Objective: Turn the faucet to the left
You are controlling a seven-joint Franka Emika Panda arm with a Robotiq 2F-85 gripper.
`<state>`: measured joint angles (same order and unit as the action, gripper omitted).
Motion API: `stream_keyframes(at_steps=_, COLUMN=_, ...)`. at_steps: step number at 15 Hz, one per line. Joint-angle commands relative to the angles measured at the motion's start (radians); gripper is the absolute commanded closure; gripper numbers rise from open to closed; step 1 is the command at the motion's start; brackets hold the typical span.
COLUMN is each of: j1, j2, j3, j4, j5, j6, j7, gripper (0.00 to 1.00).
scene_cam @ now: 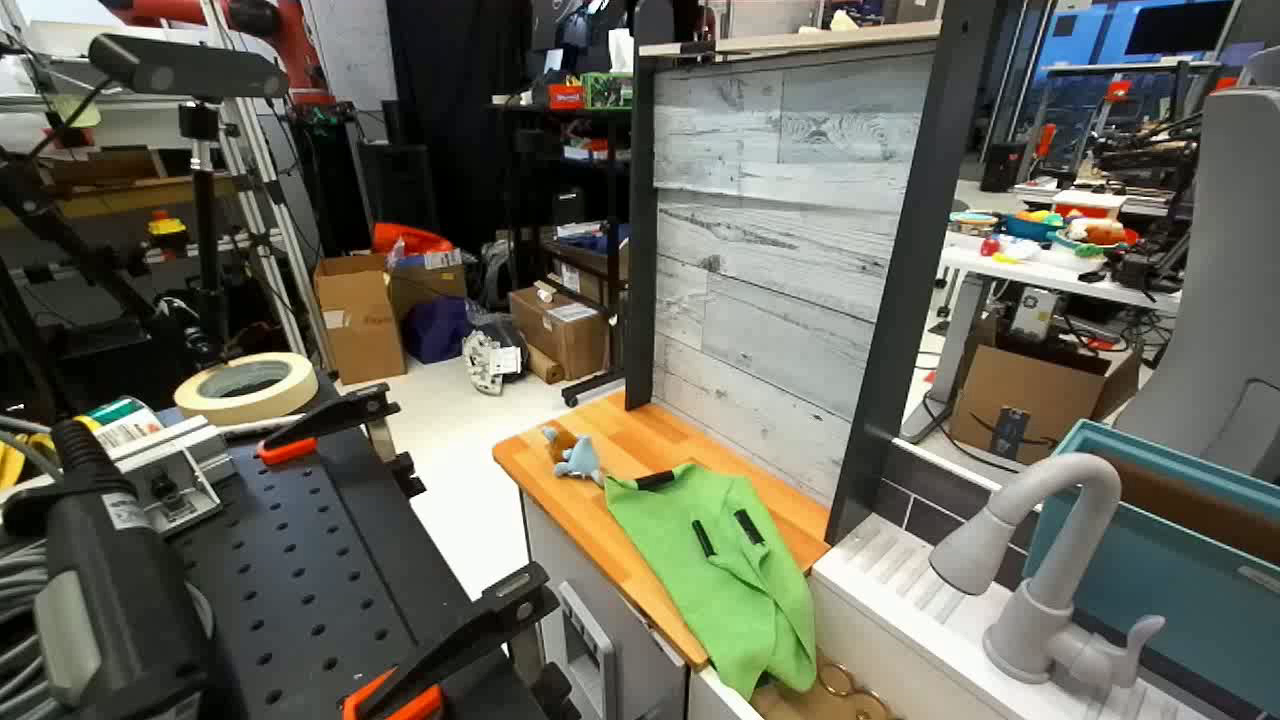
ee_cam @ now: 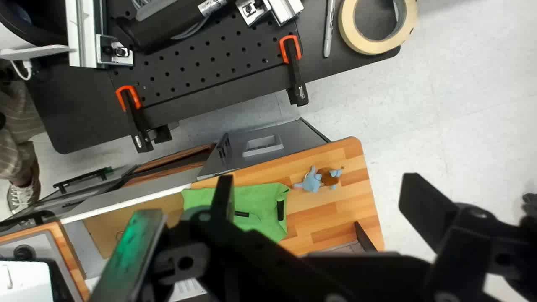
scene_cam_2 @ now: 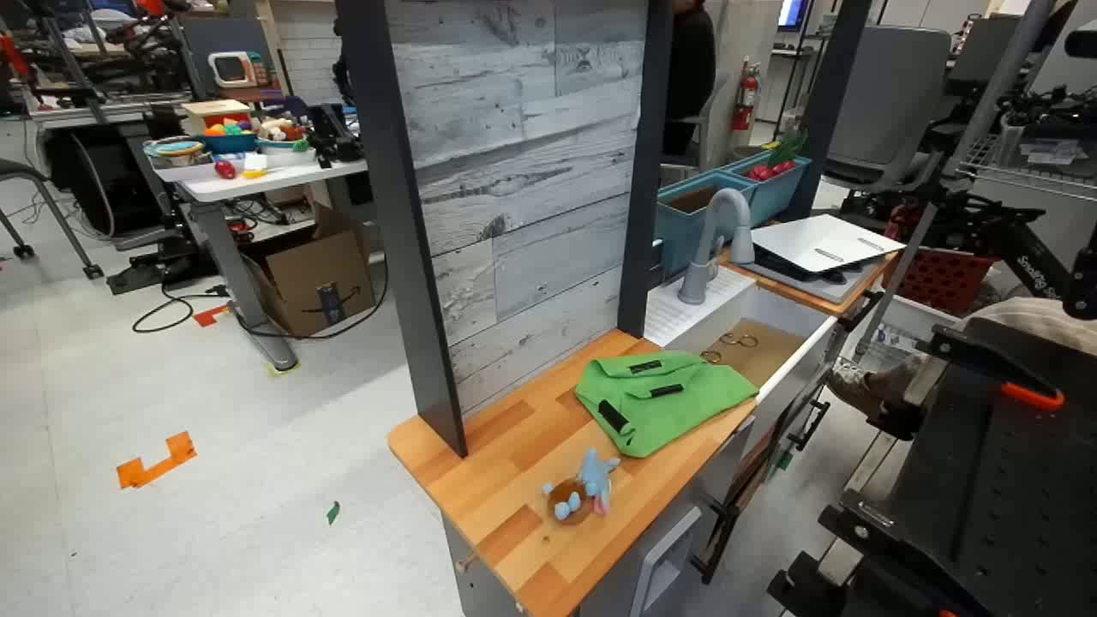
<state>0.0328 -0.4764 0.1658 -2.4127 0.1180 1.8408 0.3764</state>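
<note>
The light grey faucet (scene_cam: 1080, 535) stands on the white sink ledge in an exterior view, its spout arching toward the drying ridges and a small lever on its base. It also shows in an exterior view (scene_cam_2: 710, 244), its spout head hanging near the edge of the sink. In the wrist view the faucet is not visible. My gripper (ee_cam: 322, 197) shows only in the wrist view. Its two black fingers are wide apart with nothing between them, high above the counter and away from the faucet.
A green cloth (scene_cam_2: 664, 403) lies on the wooden counter (scene_cam_2: 514, 480), overhanging the sink (scene_cam_2: 793, 364). A blue-brown plush toy (scene_cam_2: 583, 493) lies near the counter's end. A tall grey panel (scene_cam_2: 531, 197) stands behind. Teal planters (scene_cam: 1200, 540) stand behind the faucet. A black clamped table (ee_cam: 201, 84) faces the counter.
</note>
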Motion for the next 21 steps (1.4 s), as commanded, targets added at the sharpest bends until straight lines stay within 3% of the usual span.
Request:
stream_keyframes(at_steps=1, j1=0.004, j2=0.001, j3=-0.004, j4=0.002, j5=-0.002, j6=-0.001, j7=0.001, gripper=0.00)
stream_keyframes(at_steps=21, j1=0.001, j2=0.006, j3=-0.002, j4=0.004, j5=-0.003, j6=0.018, j7=0.006, gripper=0.00)
